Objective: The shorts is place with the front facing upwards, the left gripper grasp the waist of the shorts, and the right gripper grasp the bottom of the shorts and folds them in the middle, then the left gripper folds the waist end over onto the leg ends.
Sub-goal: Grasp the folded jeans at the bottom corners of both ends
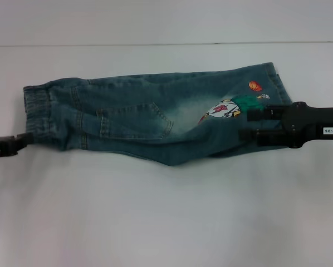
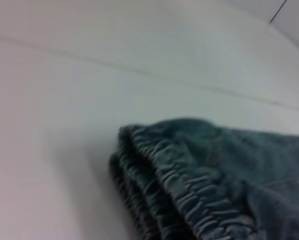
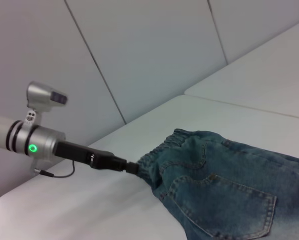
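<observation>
I count one pair of shorts (image 1: pixel 150 119) at frame centre, lying on one counter (image 1: pixel 166 217). I count two end effectors: left end effector (image 1: pixel 26 140) at the left edge, right end effector (image 1: pixel 245 123) at the right. One back pocket (image 1: pixel 134 122) shows.

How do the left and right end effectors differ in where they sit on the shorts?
The left end effector meets the elastic waistband at the shorts' left end; the right end effector lies over the leg end, by the cartoon patch. Only the left's tip enters the head view; the right's whole black body shows. Both tilt downward, pointing inward, the left low at the table, the right raised above it.
</observation>
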Motion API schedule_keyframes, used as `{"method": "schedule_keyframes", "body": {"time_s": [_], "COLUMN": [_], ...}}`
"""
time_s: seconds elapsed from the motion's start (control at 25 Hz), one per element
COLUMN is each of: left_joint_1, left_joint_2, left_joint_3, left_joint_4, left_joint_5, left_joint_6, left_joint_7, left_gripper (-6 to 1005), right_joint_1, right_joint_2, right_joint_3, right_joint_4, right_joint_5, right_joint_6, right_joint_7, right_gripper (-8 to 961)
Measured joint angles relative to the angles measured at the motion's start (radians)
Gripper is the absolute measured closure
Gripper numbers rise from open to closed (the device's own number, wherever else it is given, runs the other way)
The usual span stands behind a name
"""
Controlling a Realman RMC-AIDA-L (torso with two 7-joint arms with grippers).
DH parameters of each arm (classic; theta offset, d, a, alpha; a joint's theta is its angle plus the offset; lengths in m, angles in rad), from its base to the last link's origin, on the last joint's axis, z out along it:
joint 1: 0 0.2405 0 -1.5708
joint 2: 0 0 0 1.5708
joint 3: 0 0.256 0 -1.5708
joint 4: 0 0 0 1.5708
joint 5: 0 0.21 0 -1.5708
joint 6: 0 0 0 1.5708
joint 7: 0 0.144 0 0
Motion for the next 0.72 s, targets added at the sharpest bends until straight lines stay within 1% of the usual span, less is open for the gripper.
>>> {"method": "schedule_keyframes", "body": {"time_s": [0.08, 0.16, 0.28, 0.4, 0.44, 0.68, 0.72], "left_joint_1": [-0.003, -0.011, -0.018, -0.024, -0.036, -0.045, -0.043], "left_joint_2": [-0.001, -0.001, -0.003, -0.002, 0.001, 0.007, 0.011], "left_joint_3": [-0.038, -0.067, -0.077, -0.078, -0.075, -0.070, -0.071], "left_joint_4": [0.021, 0.044, 0.071, 0.081, 0.087, 0.086, 0.086], "left_joint_5": [-0.001, -0.006, -0.042, -0.065, -0.075, -0.069, -0.069], "left_joint_6": [0.053, 0.108, 0.167, 0.194, 0.211, 0.205, 0.205], "left_joint_7": [0.001, 0.003, 0.003, 0.003, 0.001, -0.006, -0.012], "left_gripper": [945, 937, 925, 913, 909, 885, 881], "right_joint_1": [-0.001, -0.004, -0.007, -0.007, -0.007, -0.008, -0.008], "right_joint_2": [0.003, 0.012, 0.034, 0.059, 0.071, 0.076, 0.076], "right_joint_3": [0.009, 0.030, 0.075, 0.123, 0.138, 0.141, 0.140], "right_joint_4": [0.000, 0.001, 0.015, 0.049, 0.080, 0.135, 0.136], "right_joint_5": [0.001, 0.002, 0.003, 0.027, 0.052, 0.090, 0.091], "right_joint_6": [0.004, 0.011, 0.027, 0.077, 0.113, 0.148, 0.149], "right_joint_7": [-0.005, -0.024, -0.076, -0.130, -0.169, -0.219, -0.219], "right_gripper": [218, 220, 224, 400, 458, 662, 703]}}
